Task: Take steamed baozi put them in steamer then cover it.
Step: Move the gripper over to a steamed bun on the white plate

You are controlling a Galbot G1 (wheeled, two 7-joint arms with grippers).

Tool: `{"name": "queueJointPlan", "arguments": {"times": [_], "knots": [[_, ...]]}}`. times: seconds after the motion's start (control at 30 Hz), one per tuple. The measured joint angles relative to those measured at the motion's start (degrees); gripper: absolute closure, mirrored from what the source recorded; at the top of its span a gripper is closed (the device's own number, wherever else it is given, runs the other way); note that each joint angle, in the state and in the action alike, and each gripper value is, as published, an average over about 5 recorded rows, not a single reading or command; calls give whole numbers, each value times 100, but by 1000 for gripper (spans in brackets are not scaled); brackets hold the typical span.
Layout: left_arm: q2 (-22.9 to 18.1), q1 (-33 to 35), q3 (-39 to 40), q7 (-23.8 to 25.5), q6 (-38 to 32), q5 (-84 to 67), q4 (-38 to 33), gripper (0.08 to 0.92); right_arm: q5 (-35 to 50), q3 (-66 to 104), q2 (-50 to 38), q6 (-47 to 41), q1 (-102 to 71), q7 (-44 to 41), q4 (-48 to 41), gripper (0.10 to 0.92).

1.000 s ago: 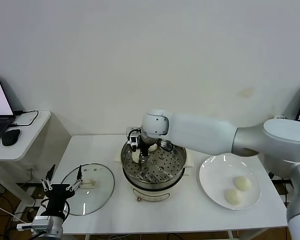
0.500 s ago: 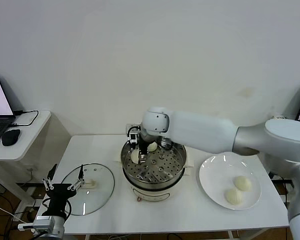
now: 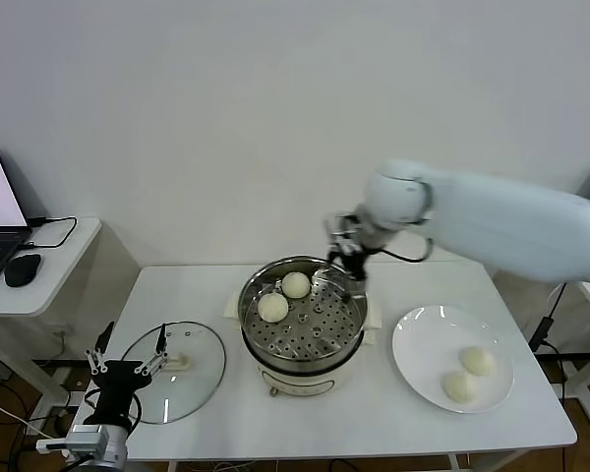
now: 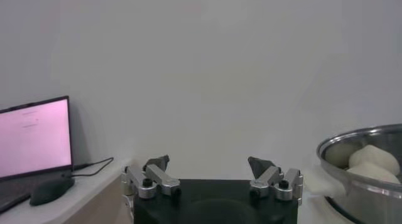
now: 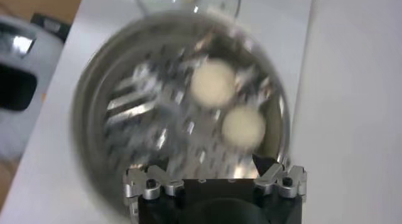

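Right end effector (image 3: 348, 264) released, empty, above steamer (image 3: 303, 352) far-right rim. Its wrist view looks straight down: two baozi (image 5: 213, 83) on perforated tray. Head view shows plate (image 3: 423, 344) with two more, lid (image 3: 202, 379) flat on table (image 3: 374, 413), left end effector (image 3: 125, 365) released beside lid.

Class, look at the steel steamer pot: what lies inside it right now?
Two baozi sit side by side on the perforated tray inside the steamer. Whatever lies beneath the tray is hidden.
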Motion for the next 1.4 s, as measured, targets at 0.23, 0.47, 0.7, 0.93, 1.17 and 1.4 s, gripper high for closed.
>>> {"name": "queueJointPlan", "arguments": {"times": [0.23,0.47,0.7,0.93,1.17,1.4], "knots": [[-37,20,83,-3,1,76,15,177,-721,619,-1307,508,-811,-285,407,202],[-44,76,89,-6,4,141,-1,177,-1514,2265,-2295,921,-2879,-365,544,203],[-97,102,142,-8,2,221,21,177,-2156,3551,-2731,1160,-4864,-292,510,203],[-134,143,147,-12,-2,260,18,177,-2558,4188,-2742,1245,-5871,-97,345,202],[-143,148,124,-15,-2,268,21,177,-2784,4478,-2496,1252,-6223,118,117,203],[-149,132,119,-16,-2,273,47,177,-2938,4607,-2212,1215,-6410,276,-91,203]]}}
